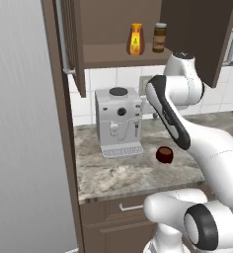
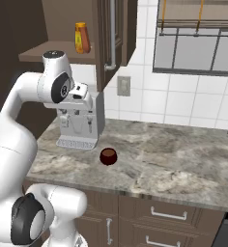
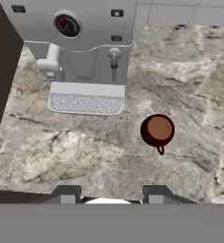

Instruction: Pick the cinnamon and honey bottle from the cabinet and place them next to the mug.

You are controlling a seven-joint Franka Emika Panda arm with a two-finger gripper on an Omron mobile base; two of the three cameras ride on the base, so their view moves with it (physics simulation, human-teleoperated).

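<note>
The cabinet [image 1: 103, 55] stands open above the counter. On its shelf the orange honey bottle [image 1: 135, 39] [image 2: 81, 37] stands upright, with the cinnamon [image 1: 159, 37] jar just to its right. The dark red-brown mug [image 1: 164, 154] [image 2: 108, 156] [image 3: 157, 129] sits on the stone counter, right of the coffee machine. My gripper [image 3: 110, 194] hangs above the counter and looks down, tilted forward. Its fingers stand apart with nothing between them. The mug lies ahead and slightly right of the fingertips [image 3: 66, 193]. The hand is well below the shelf.
A grey coffee machine [image 1: 118, 121] [image 2: 79, 125] [image 3: 80, 28] stands at the counter's left end, under the cabinet. A tall grey fridge [image 1: 19, 123] borders the counter on the left. The open cabinet door [image 1: 207, 34] hangs beside my arm. Bare counter [image 2: 174, 164] stretches right of the mug.
</note>
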